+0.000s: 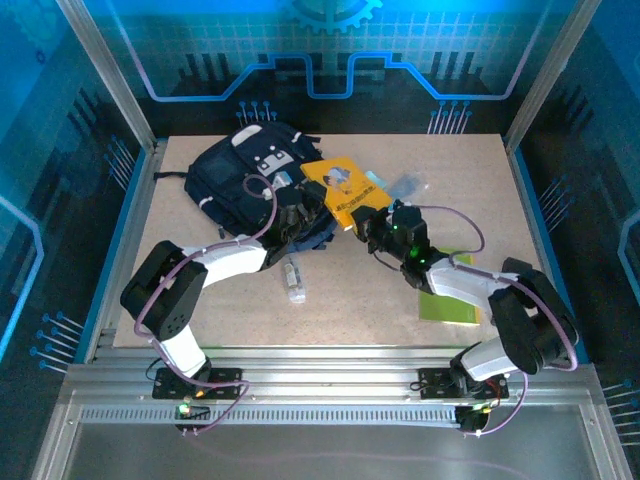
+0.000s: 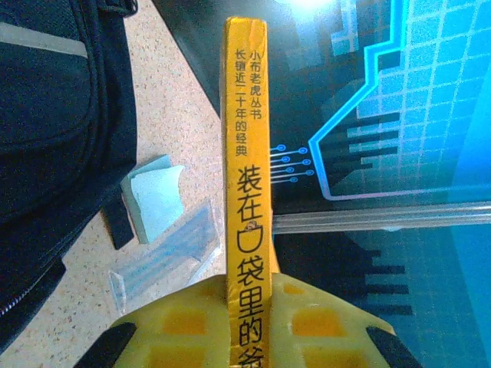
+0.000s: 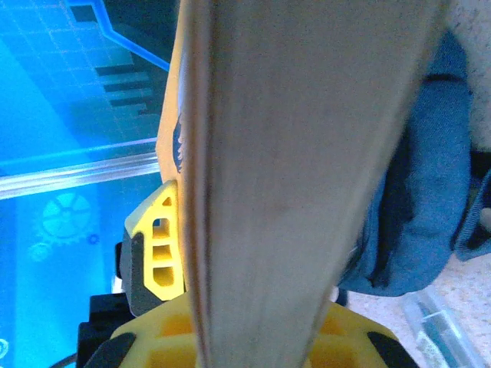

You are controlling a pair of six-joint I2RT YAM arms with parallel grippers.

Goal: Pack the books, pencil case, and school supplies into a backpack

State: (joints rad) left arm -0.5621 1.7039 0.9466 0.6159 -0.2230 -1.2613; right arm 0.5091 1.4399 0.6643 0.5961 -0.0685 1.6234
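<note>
Right now, the yellow book (image 1: 340, 180) is off the table (image 1: 480, 200), gripped from 2 sides just beside the backpack (image 1: 245, 170), which lies at the far left. The left gripper (image 1: 305, 212) is pinched narrow on the book. Its wrist view looks along the printed spine, which stands on edge between the 2 yellow fingers (image 2: 176, 322). The right gripper (image 1: 368, 225) is clamped narrow on the opposite side. In its wrist view the pale page edge is wedged between its fingers, with navy fabric close behind. The pale-blue pad (image 1: 377, 182) and the clear pencil case (image 1: 408, 185) lie on the table just right of the book. The clear tube (image 1: 293, 281) lies near the left arm. The lime-green book (image 1: 455, 305) lies flat at the near right, partly under the right arm.
</note>
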